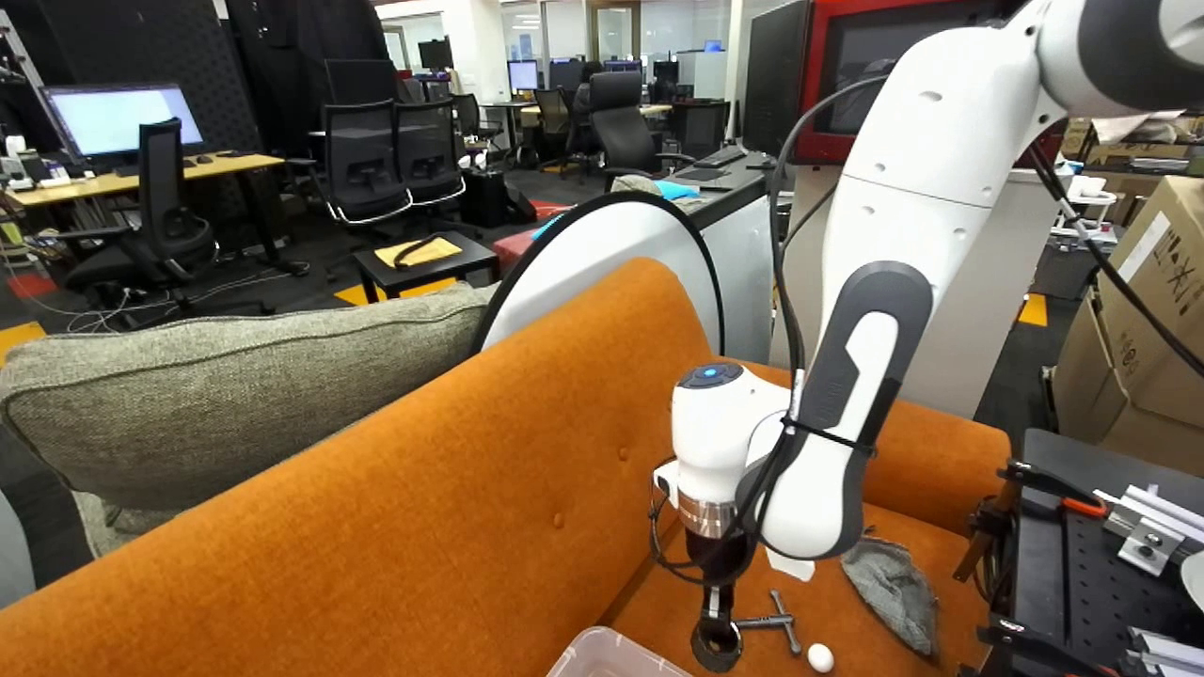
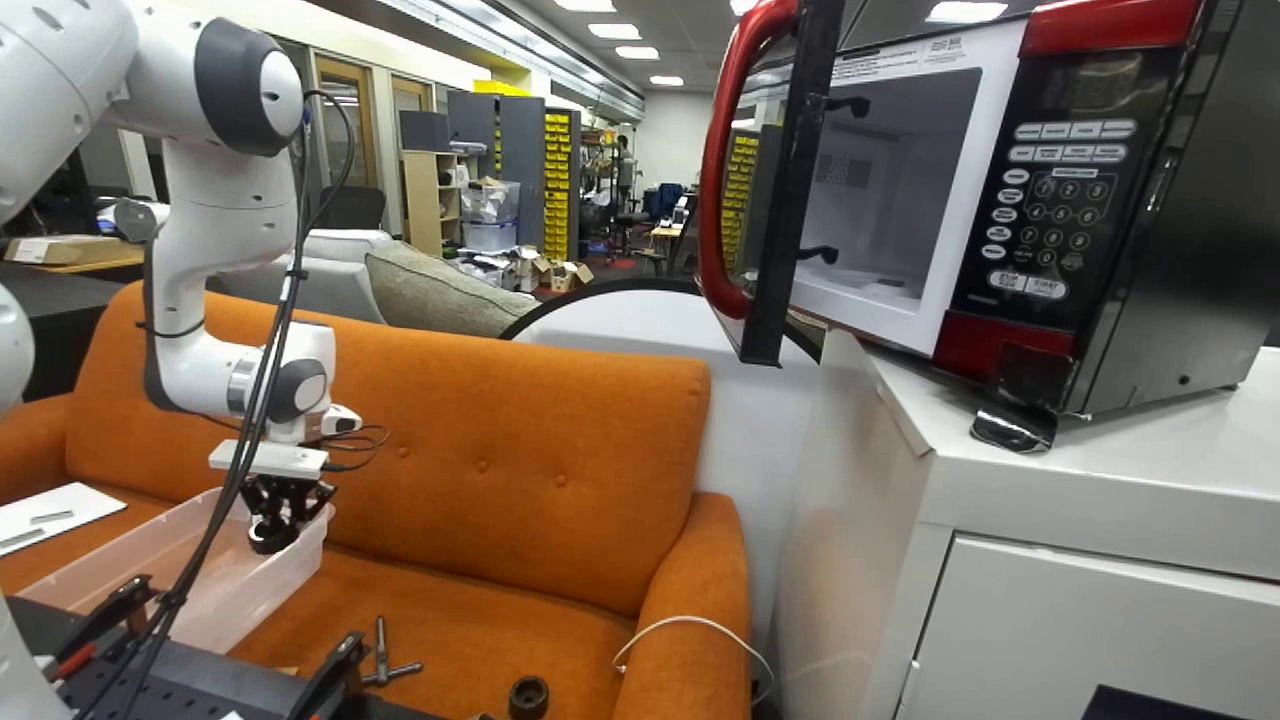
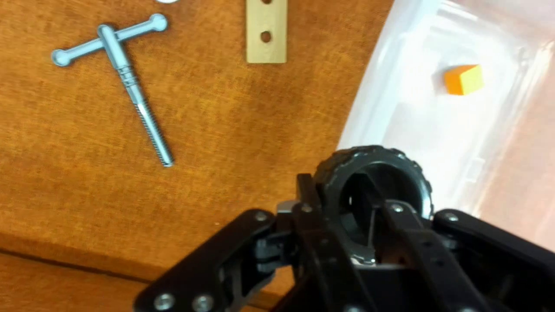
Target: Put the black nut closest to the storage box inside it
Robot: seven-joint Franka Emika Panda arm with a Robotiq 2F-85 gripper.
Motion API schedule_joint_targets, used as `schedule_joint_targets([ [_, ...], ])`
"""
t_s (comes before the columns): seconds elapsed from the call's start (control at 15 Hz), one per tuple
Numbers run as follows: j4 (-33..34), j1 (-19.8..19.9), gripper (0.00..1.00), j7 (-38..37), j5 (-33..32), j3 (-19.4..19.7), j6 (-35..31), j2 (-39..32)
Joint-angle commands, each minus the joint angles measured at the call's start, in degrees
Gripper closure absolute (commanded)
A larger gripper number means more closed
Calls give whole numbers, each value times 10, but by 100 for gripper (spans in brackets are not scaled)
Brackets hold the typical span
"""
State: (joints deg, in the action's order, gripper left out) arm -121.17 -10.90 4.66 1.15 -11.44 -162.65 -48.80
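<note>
I hold the black nut [image 3: 394, 181] pinched by its wall in the gripper [image 3: 334, 186]. In the wrist view it overlaps the left side of the storage box [image 3: 392, 82], where an orange block [image 3: 463, 80] lies inside. In an exterior view, my arm [image 1: 894, 235] slopes down from the right, gripper pointing down.

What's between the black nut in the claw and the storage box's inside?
Perhaps the near side wall of the storage box: in the wrist view the black nut overlaps it, and I can't tell whether the nut clears it. Nothing else visible blocks the way.
</note>
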Motion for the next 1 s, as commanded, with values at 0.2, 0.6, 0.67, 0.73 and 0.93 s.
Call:
schedule_joint_targets([
  [0.2,-23,-10,94,47,-36,-75,3,14],
  [0.6,28,-47,49,61,-73,-69,36,-30],
  [0.67,36,-47,47,66,-76,-72,39,-37],
  [0.73,44,-48,42,70,-77,-75,41,-43],
  [0.93,63,-49,20,79,-78,-78,43,-56],
])
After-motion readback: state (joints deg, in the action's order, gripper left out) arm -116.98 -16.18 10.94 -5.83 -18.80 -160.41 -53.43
